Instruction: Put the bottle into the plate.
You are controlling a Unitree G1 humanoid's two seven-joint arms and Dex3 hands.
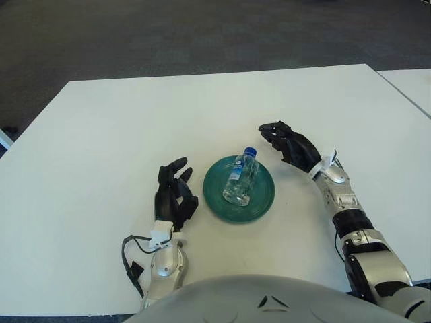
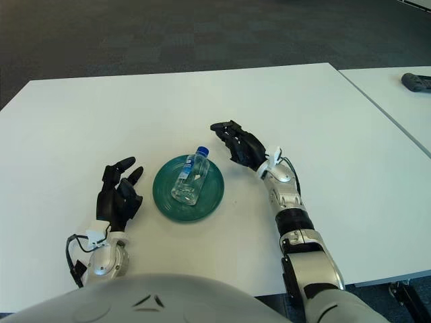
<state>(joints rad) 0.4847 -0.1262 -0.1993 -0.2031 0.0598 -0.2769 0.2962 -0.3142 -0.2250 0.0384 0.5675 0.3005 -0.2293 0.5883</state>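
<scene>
Bottle (image 1: 241, 177): lies on its side inside the green plate (image 1: 259, 202); blue cap toward the plate's far rim, base toward the near rim; the whole body sits within the rim, only the cap hanging over.
Progress: judging from how things lie, the placing itself looks done; the bottle is in the plate and no hand is on it.
What is left: little, as far as I can judge; perhaps only drawing the right hand clear of the plate.
Right hand (image 1: 288, 144): just beyond the plate's far right edge, apart from the bottle; fingers loosely curved and holding nothing; whether it touches the table I cannot tell.
Left hand (image 1: 175, 192): just to the left of the plate; fingers relaxed and spread, empty; idle.
Bottle's look: small, clear plastic, see-through, with a pale label with blue print round its middle; the cap is on; contents cannot be told.
Stability: a round bottle on its side could roll, yet the plate's raised rim seems likely to keep it in.
Table (image 1: 108, 134): white, carrying the plate near the robot's edge.
</scene>
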